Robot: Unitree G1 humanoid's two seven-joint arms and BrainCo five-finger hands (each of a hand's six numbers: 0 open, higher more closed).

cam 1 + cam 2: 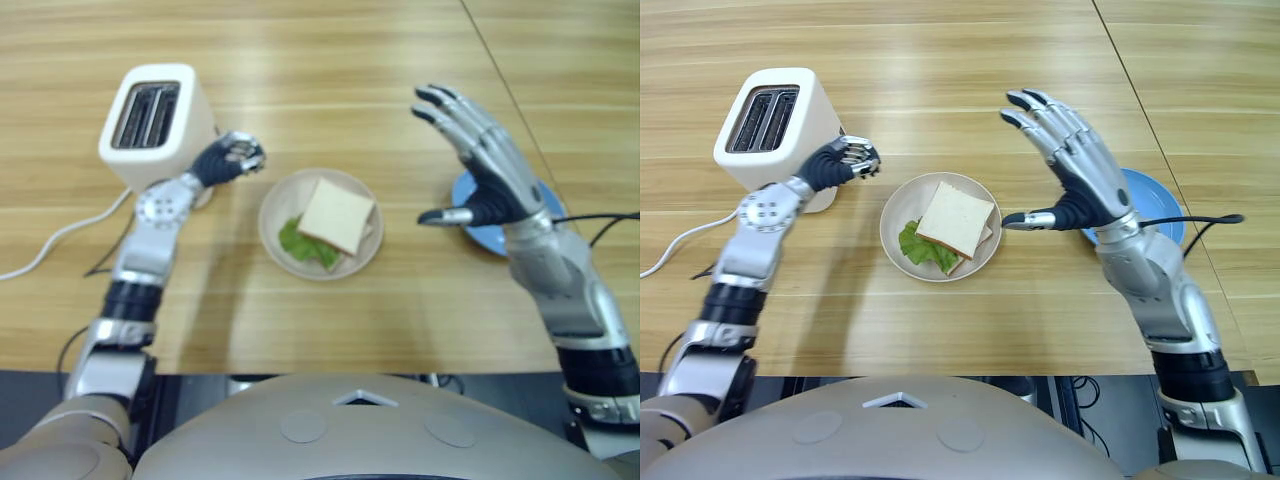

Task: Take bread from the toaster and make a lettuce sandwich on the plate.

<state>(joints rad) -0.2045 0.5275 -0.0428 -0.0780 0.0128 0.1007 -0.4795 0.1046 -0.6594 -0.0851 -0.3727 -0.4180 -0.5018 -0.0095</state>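
On the round cream plate (892,215) near the table's front edge, the square white bread slice (958,220) sits askew over green lettuce (918,247). The right hand (1075,165) hovers just beside it above a blue dish (1155,215), fingers spread and empty, so a careless sweep could, I'd say, knock the top slice off. Further back, the left hand (845,160) is curled on nothing beside the cream box-shaped toaster (775,135), which it might bump.

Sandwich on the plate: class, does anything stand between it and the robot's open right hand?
Nothing visible does. The right hand hangs open to the right of the plate, with only bare table between it and the sandwich. The blue dish lies on the hand's far side, away from the sandwich.
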